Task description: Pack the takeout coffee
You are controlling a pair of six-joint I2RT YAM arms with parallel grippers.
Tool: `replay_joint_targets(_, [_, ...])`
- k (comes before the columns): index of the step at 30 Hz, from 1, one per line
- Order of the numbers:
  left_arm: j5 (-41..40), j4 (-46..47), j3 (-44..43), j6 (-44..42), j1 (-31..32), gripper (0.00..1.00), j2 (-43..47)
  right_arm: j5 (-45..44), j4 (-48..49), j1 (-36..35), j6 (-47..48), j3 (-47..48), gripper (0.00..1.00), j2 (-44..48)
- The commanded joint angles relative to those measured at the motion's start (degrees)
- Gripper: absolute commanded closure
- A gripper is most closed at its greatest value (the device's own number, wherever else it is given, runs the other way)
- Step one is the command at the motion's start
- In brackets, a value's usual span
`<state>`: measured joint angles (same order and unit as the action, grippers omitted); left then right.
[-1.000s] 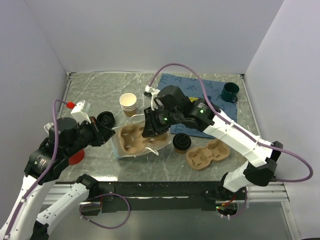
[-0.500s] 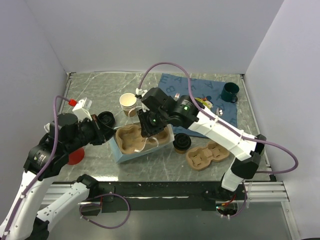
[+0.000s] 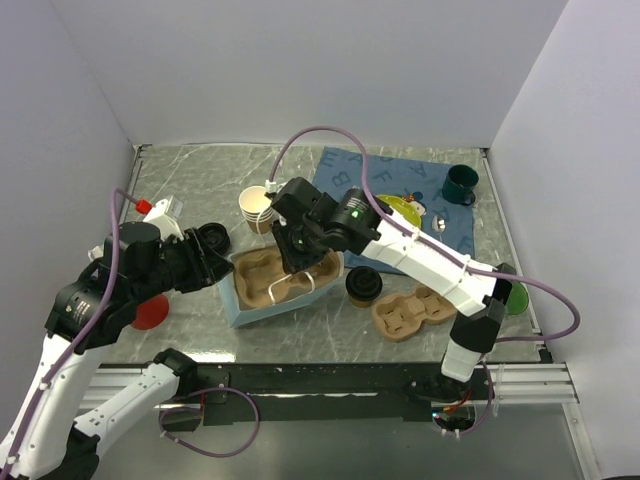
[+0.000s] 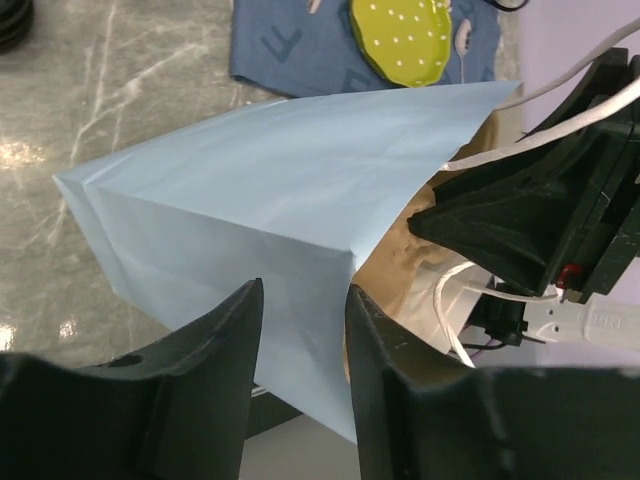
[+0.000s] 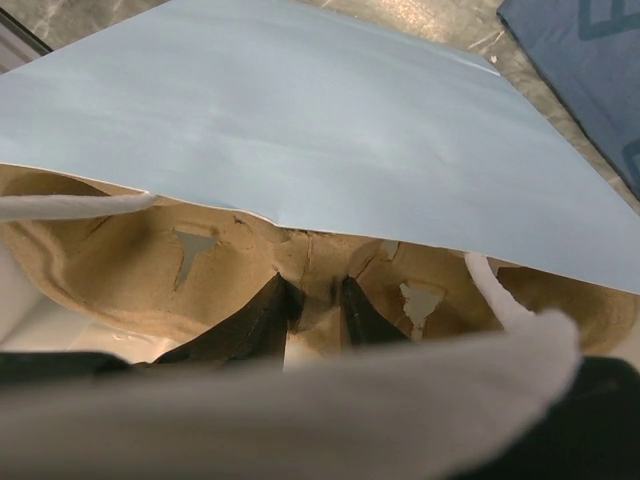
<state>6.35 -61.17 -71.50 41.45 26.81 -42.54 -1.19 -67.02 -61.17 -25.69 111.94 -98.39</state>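
Note:
The takeout coffee [image 3: 363, 284], a brown cup with a black lid, stands on the table right of a pale blue paper bag [image 3: 288, 298]. A brown pulp cup carrier [image 3: 262, 276] sits inside the bag. My right gripper [image 3: 300, 256] reaches into the bag's mouth; in the right wrist view it [image 5: 315, 290] is shut on the carrier's [image 5: 150, 270] middle ridge, under the bag's wall [image 5: 330, 120]. My left gripper [image 3: 216, 268] is at the bag's left end; in the left wrist view its jaws [image 4: 300, 295] are open around the bag's folded corner [image 4: 250, 190].
A second pulp carrier [image 3: 415, 312] lies right of the coffee. A stack of cream cups [image 3: 257, 208] and stacked black lids [image 3: 212, 238] stand behind the bag. A blue cloth [image 3: 400, 180], a yellow-green plate [image 3: 396, 207], a green mug [image 3: 460, 183] and a red disc [image 3: 150, 313] are around.
My right gripper has moved left and back with the carrier, pushing it further into the bag. The bag has opened up and shifted left. The coffee has not moved.

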Motion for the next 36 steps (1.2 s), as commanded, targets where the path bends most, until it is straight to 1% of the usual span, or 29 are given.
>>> replay_joint_targets(1, [-3.4, -2.3, -2.3, 0.1, -0.2, 0.51, -0.3, -1.2, -1.4, -0.3, -0.6, 3.0, 0.68, -1.8])
replay_joint_targets(3, [-4.7, -2.5, -2.1, 0.5, -0.2, 0.47, -0.3, -1.6, -1.5, -0.3, -1.4, 3.4, 0.66, -2.2])
replay_joint_targets(6, [-4.3, -2.3, -1.1, 0.9, -0.2, 0.47, -0.4, -2.2, -1.3, -0.4, -2.8, 4.0, 0.63, -3.1])
replay_joint_targets(7, [-4.4, -2.3, -0.7, 1.1, -0.2, 0.47, -0.4, -2.7, -1.2, -0.4, -3.0, 3.9, 0.59, -3.4])
replay_joint_targets(12, [-5.5, -3.0, -0.1, 1.7, -0.2, 0.47, -0.1, -4.1, -1.5, -1.1, -3.7, 3.4, 0.58, -3.8])
replay_joint_targets(14, [-5.7, -3.3, 0.0, 1.7, -0.2, 0.46, -0.1, -5.0, -0.1, -1.4, -3.8, 2.4, 0.56, -3.0])
replay_joint_targets(18, [-6.3, -4.0, 0.0, 2.2, -0.2, 0.46, -0.1, -3.9, 3.0, -1.6, -3.1, 1.6, 0.51, -1.9])
replay_joint_targets(25, [-6.2, -5.1, 0.8, 2.1, -0.2, 0.46, -0.3, -2.9, 5.5, -1.5, -3.8, -1.2, 0.50, -2.8])
replay_joint_targets(26, [-7.8, -5.3, 0.8, 2.1, -0.2, 0.45, -0.3, -2.6, 5.6, -1.6, -3.8, -1.4, 0.51, -2.9])
replay_joint_targets(31, [-8.4, -5.2, 1.0, 2.1, -0.2, 0.44, -0.3, -2.2, 5.6, -1.6, -3.9, -1.1, 0.50, -3.7])
replay_joint_targets(36, [-9.1, -5.5, -0.4, 2.1, -0.2, 0.44, -1.1, -3.2, 4.4, -1.6, -4.2, 0.6, 0.47, -3.3])
